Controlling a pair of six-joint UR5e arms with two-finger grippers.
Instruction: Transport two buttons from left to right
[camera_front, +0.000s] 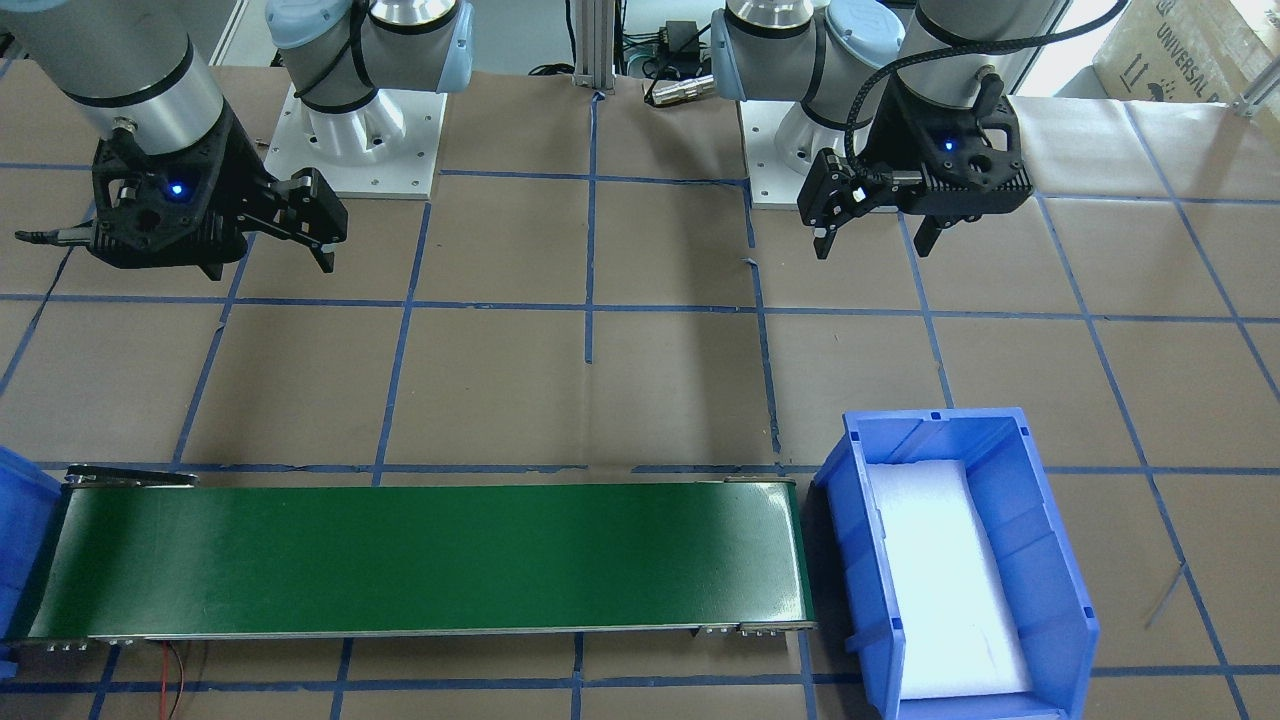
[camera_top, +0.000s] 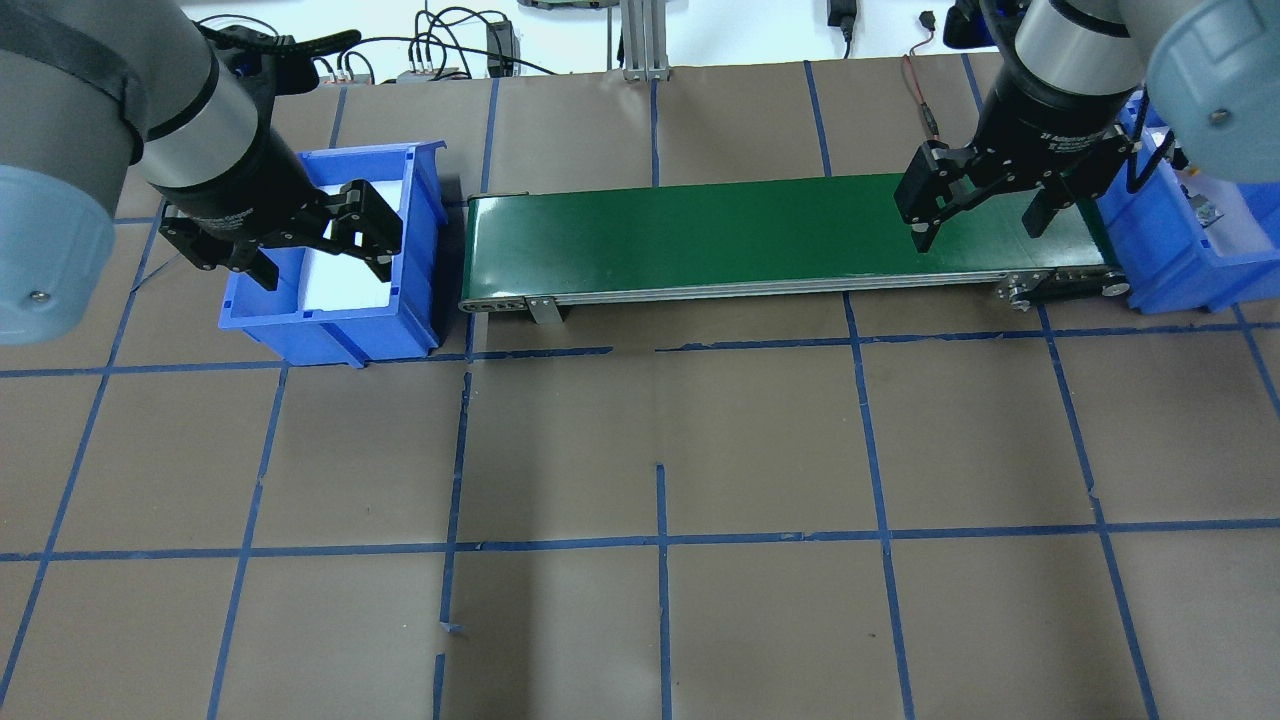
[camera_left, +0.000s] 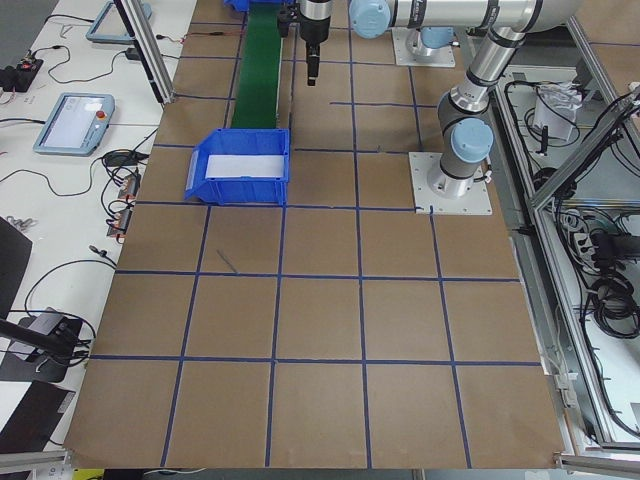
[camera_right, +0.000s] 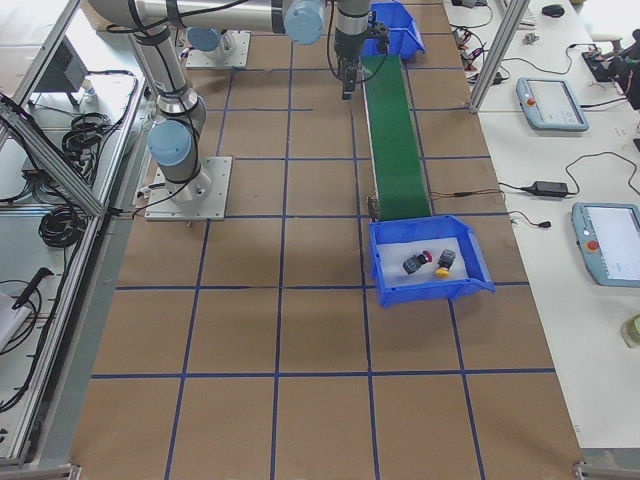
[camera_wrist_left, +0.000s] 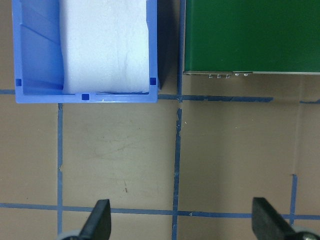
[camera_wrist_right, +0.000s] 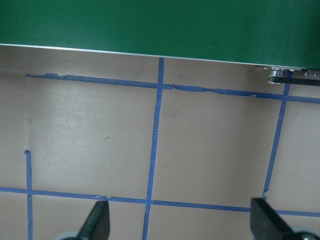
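The red-capped button (camera_right: 428, 258) and the yellow-capped button (camera_right: 442, 271) lie side by side on white foam in the blue bin at my right end (camera_right: 384, 268). They show in the exterior right view, and partly in the top view. My left gripper (camera_top: 325, 272) hovers open and empty over the bare table, short of the left blue bin (camera_top: 330, 335). That bin holds only white foam (camera_wrist_left: 105, 45). My right gripper (camera_top: 978, 232) hovers open and empty over the bare table, short of the green conveyor belt (camera_top: 700, 235). Both wrist views show the fingers (camera_wrist_left: 100, 220) (camera_wrist_right: 97, 220) spread wide over the bare table.
The green conveyor (camera_front: 420, 555) runs between the two blue bins. The left bin (camera_front: 880, 600) stands at one end, and the right bin (camera_top: 1170, 270), partly hidden by my right arm, at the other. Brown paper with a blue tape grid (camera_top: 660, 540) covers the table.
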